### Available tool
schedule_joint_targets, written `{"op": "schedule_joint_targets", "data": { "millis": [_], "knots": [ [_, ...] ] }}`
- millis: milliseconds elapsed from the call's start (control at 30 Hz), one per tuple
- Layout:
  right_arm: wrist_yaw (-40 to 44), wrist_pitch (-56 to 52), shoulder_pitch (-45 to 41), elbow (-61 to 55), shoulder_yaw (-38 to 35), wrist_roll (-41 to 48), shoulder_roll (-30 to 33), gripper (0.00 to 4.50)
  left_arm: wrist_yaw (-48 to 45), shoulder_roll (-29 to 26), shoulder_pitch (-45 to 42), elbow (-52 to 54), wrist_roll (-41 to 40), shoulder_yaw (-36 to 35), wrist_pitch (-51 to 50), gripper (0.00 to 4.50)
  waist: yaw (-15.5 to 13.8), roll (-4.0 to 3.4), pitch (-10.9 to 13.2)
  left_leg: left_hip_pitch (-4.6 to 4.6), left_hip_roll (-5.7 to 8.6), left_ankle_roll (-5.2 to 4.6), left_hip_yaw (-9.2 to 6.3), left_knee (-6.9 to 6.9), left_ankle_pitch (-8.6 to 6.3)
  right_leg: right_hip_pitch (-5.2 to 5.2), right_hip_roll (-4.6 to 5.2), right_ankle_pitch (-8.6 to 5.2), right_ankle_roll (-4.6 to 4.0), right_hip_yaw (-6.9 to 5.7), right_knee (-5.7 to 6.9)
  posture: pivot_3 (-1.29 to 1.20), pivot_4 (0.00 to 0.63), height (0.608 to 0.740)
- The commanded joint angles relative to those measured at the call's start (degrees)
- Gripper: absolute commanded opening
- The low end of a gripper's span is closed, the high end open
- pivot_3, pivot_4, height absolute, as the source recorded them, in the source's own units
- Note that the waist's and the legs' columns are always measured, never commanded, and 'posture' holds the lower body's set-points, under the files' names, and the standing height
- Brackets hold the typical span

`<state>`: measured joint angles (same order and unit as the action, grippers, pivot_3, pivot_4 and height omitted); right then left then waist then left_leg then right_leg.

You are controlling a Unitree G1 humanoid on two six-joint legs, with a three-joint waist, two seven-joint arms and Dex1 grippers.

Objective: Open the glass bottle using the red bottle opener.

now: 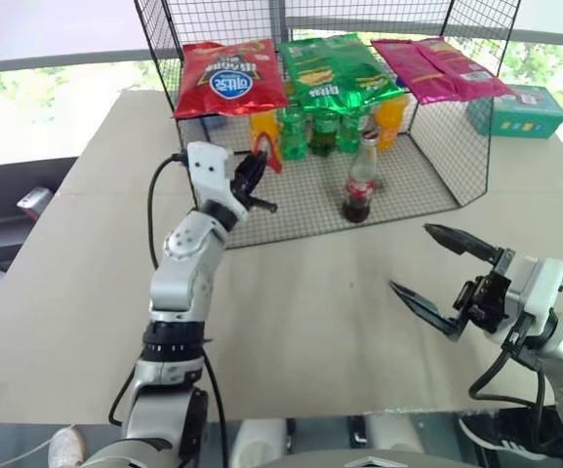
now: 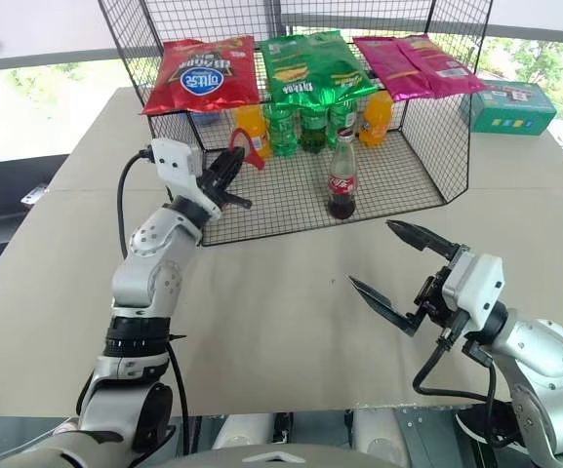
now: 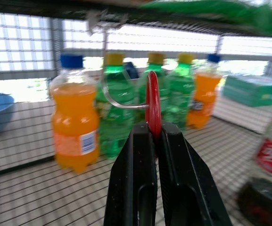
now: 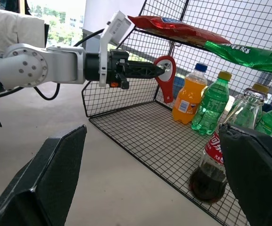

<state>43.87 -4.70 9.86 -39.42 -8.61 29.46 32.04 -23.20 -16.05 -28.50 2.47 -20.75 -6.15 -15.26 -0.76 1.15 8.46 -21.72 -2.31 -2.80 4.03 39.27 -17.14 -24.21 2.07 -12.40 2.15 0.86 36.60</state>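
Step in hand: fetching the tool. Left gripper is clenched on the red bottle opener, which looks to hang from a small clear hook at the front left of the wire rack, in front of the leftmost orange bottle; whether it has come free of the hook is hard to tell. Right gripper is spread wide, holding nothing, over the table in front of the rack, well apart from everything.

The glass bottle stands upright on the rack floor near its front edge, cap still on, untouched.

Next move likely calls for lifting the opener off the hook and carrying it across to the bottle's cap; the free right gripper would probably need to steady the bottle by its body.

Counts: one glass bottle, one opener, three green soda bottles, two orange soda bottles, crisp bags in three colours on top, one teal box beside the rack.
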Motion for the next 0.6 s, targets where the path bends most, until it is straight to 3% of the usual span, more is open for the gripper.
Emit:
{"op": "schedule_joint_targets", "data": {
  "millis": [33,133,233,333,433,600],
  "knots": [
    [-0.6,-1.4,-0.7,-0.5,0.3,0.9,0.5,4.50,-4.8,-1.6,0.2,4.5,-4.5,-1.3,-0.7,0.04,0.0,0.00,0.0,0.00,0.00,0.00,0.00,0.00,0.00,0.00,0.00,0.00,0.00,0.00,0.01,0.00,0.150,0.740],
    [-1.9,-5.5,-1.7,0.2,0.8,3.2,0.5,4.50,-9.0,-2.1,1.3,6.5,-11.0,-2.3,-4.9,0.04,0.0,0.00,0.0,0.01,0.00,0.00,0.00,0.01,0.00,0.00,0.00,0.00,0.00,0.00,0.02,0.00,0.150,0.740],
    [-4.3,-7.7,-4.8,0.9,2.7,2.8,-1.0,4.50,-17.8,-3.6,4.2,10.5,-24.4,-4.2,-12.2,0.04,0.4,0.01,0.0,0.01,-0.01,0.01,0.02,0.02,0.00,-0.01,0.02,0.00,0.00,0.03,0.03,0.00,0.150,0.740],
    [-6.8,-18.8,-11.9,-0.1,7.3,10.9,-1.7,4.50,-23.3,-5.8,6.9,13.2,-35.5,-5.4,-19.9,0.04,1.2,-0.03,0.1,0.05,-0.11,0.04,0.03,0.02,0.02,-0.04,-0.02,-0.01,-0.02,0.05,0.12,0.00,0.150,0.740],
    [-9.1,-28.6,-20.2,0.4,10.0,17.1,-1.6,4.50,-24.9,-7.1,8.0,14.9,-40.8,-5.5,-24.0,0.04,1.4,0.00,0.1,0.06,-0.10,0.04,-0.07,0.02,0.03,-0.04,-0.03,-0.02,-0.04,-0.02,0.17,0.00,0.150,0.740],
    [-10.0,-34.7,-27.3,4.2,11.1,24.7,-4.9,4.50,-25.1,-8.0,8.7,16.9,-43.8,-5.2,-26.0,0.04,1.1,0.02,0.1,-0.01,-0.04,0.04,-0.17,0.03,0.03,-0.02,-0.01,-0.12,-0.23,-0.09,0.13,0.00,0.150,0.740]
  ]
}}
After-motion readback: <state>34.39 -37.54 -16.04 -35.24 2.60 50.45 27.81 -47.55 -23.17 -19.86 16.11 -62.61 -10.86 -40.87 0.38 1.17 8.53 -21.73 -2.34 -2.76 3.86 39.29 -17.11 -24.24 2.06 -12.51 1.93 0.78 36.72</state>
